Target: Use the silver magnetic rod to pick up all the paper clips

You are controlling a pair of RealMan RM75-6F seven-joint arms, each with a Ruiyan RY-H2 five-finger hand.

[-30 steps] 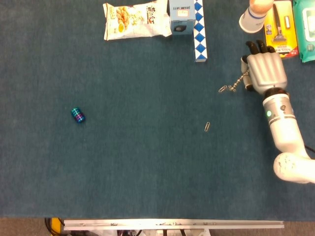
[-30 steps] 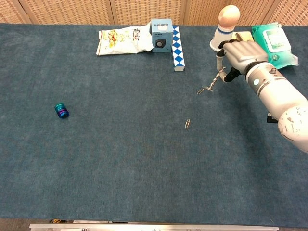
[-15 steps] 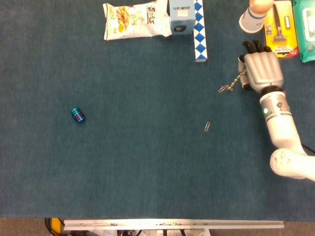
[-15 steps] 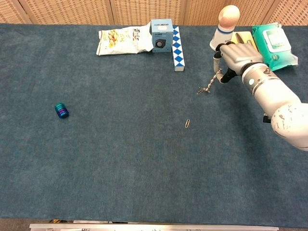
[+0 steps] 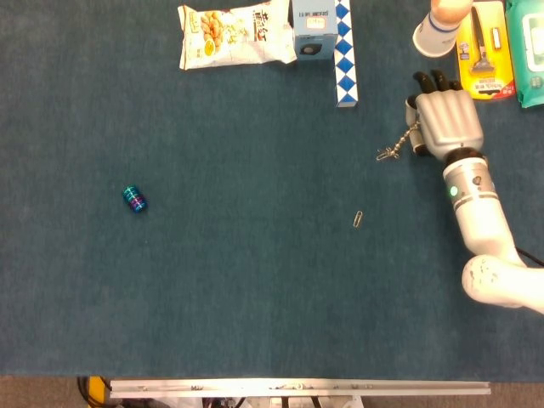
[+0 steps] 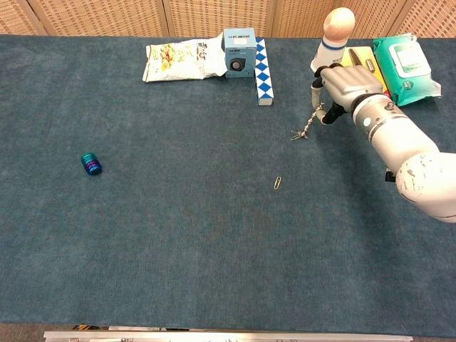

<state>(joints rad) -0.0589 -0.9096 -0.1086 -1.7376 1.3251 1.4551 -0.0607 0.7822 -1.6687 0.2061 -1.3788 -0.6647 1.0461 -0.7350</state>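
Note:
My right hand (image 5: 444, 122) (image 6: 347, 87) holds the silver magnetic rod (image 5: 410, 110) (image 6: 315, 93) hanging down at the table's far right. Paper clips (image 5: 398, 144) (image 6: 304, 127) are at the rod's lower end, down-left at the blue cloth. One loose paper clip (image 5: 358, 219) (image 6: 277, 183) lies on the cloth, nearer the front and left of the hand. The left hand is not in either view.
A snack bag (image 5: 234, 34), a blue box (image 5: 313, 30) and a blue-white checkered stick (image 5: 344, 55) lie at the back. A bottle (image 6: 333, 39), a razor pack (image 5: 483, 47) and wipes (image 6: 403, 65) sit behind the right hand. A small teal cylinder (image 5: 134, 199) lies far left.
The right hand with the rod has shifted slightly toward the back and left, dragging the clips along. The loose clip has not moved.

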